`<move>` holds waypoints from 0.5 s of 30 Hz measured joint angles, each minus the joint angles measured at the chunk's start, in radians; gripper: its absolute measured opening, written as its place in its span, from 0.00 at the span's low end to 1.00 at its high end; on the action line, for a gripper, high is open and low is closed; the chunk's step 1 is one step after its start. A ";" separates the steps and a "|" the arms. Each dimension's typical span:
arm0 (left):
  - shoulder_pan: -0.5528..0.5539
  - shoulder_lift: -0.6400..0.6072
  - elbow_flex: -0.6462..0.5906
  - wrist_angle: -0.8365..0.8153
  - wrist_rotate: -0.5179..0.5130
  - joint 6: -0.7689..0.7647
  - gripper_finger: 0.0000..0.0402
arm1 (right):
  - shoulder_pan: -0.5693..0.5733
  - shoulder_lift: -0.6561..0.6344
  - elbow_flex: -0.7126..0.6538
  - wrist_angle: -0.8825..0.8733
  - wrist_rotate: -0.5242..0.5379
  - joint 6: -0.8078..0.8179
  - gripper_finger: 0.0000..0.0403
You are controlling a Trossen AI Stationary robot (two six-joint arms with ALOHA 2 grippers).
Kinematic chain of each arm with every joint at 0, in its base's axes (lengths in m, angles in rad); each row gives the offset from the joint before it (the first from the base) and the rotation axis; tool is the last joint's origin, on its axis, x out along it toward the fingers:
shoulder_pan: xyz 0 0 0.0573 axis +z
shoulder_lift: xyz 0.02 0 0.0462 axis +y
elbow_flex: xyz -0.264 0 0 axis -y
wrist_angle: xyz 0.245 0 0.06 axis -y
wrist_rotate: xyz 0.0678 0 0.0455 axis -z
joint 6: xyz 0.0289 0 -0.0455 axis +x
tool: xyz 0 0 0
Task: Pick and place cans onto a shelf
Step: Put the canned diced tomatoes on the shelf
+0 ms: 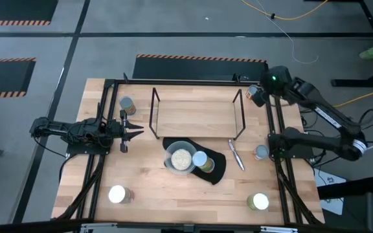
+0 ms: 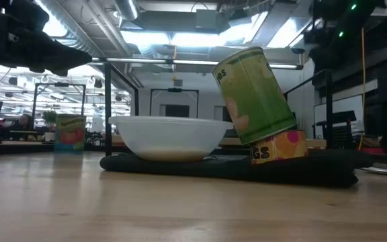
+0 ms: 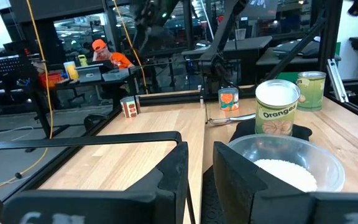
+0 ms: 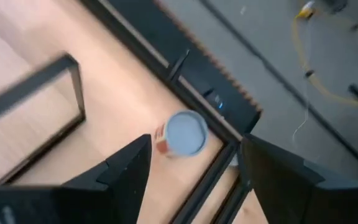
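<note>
My right gripper (image 1: 256, 96) hangs open over the table's far right corner. In the right wrist view its fingers (image 4: 191, 174) point down, with a blue-topped, red-labelled can (image 4: 184, 133) standing on the wood below and between them, untouched. My left gripper (image 1: 133, 130) is open and empty at the table's left, level, facing the clear bowl (image 3: 286, 167) and an orange-labelled can (image 3: 277, 109). The black rod shelf (image 1: 196, 111) stands empty at the far middle. A green-labelled can (image 2: 255, 94) leans tilted on the black mat (image 1: 219, 169). Other cans stand at the far left (image 1: 127, 103), near left (image 1: 117, 194), near right (image 1: 259, 202) and right (image 1: 261, 152).
The bowl of pale grains (image 1: 180, 158) sits on the mat at the table's middle. A silver utensil (image 1: 236, 155) lies to the right of the mat. Black frame rails (image 1: 278, 162) run along the table's sides. A person sits in the room beyond (image 3: 107, 56).
</note>
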 joint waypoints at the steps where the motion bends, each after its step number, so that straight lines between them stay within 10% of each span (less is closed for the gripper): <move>1: 0.000 0.000 0.000 0.000 0.000 0.000 0.17 | -0.024 0.026 0.000 0.000 -0.036 -0.027 0.63; 15: 0.000 0.000 0.000 0.000 0.000 0.000 0.17 | -0.128 0.299 0.000 -0.023 -0.179 -0.074 0.54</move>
